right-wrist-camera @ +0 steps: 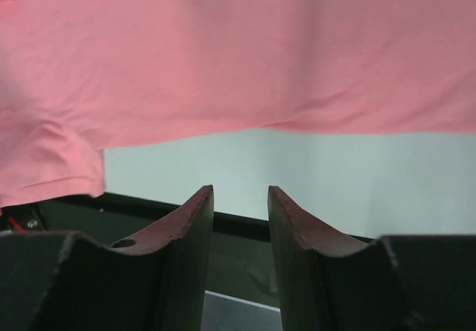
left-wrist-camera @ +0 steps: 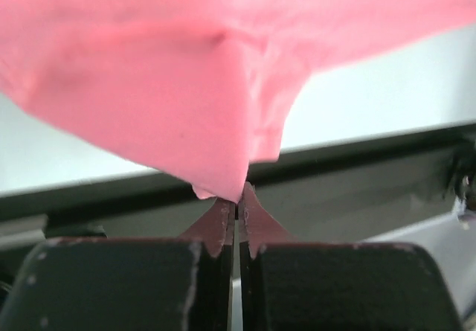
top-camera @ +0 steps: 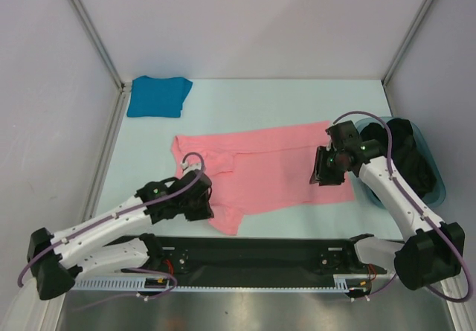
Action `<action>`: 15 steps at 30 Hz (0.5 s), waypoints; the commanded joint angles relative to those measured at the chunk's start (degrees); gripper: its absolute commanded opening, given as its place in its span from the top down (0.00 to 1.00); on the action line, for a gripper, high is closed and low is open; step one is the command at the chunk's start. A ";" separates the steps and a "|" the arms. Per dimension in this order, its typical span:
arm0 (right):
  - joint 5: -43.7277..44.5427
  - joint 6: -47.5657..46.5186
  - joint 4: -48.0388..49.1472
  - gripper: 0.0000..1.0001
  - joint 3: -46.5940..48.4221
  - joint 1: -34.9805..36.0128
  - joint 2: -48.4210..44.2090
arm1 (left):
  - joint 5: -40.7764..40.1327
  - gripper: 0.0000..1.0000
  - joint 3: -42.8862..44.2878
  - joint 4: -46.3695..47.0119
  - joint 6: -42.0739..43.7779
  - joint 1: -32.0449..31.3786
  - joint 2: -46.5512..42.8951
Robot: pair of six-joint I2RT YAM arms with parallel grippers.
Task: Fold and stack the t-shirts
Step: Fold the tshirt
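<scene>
The salmon pink t-shirt [top-camera: 275, 169] lies spread across the middle of the table, its near-left part bunched. My left gripper [top-camera: 208, 207] is shut on a fold of that near-left edge. In the left wrist view the closed fingertips [left-wrist-camera: 223, 213] pinch the pink fabric [left-wrist-camera: 186, 85], which hangs from them. My right gripper [top-camera: 324, 175] is open over the shirt's right edge. In the right wrist view its jaws [right-wrist-camera: 240, 197] stand apart and empty, with the pink shirt [right-wrist-camera: 238, 48] just beyond them. The teal-blue t-shirt [top-camera: 158, 96] lies folded at the back left corner.
A translucent teal tub [top-camera: 440, 186] with dark clothes in it stands at the right edge, beside my right arm. A black rail [top-camera: 260, 253] runs along the near edge between the arm bases. White walls enclose the table on three sides.
</scene>
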 commanded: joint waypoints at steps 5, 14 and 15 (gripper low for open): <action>18.15 7.10 -0.33 0.78 -4.22 -5.82 2.15 | 4.00 1.00 6.46 8.23 21.75 12.13 10.35; 20.52 22.75 12.67 0.83 -20.64 -16.55 -10.31 | 12.80 1.00 9.72 15.89 31.88 15.49 18.89; 22.90 25.98 13.29 0.82 -21.45 -16.99 -10.86 | 13.42 1.00 9.46 16.85 32.06 15.93 18.89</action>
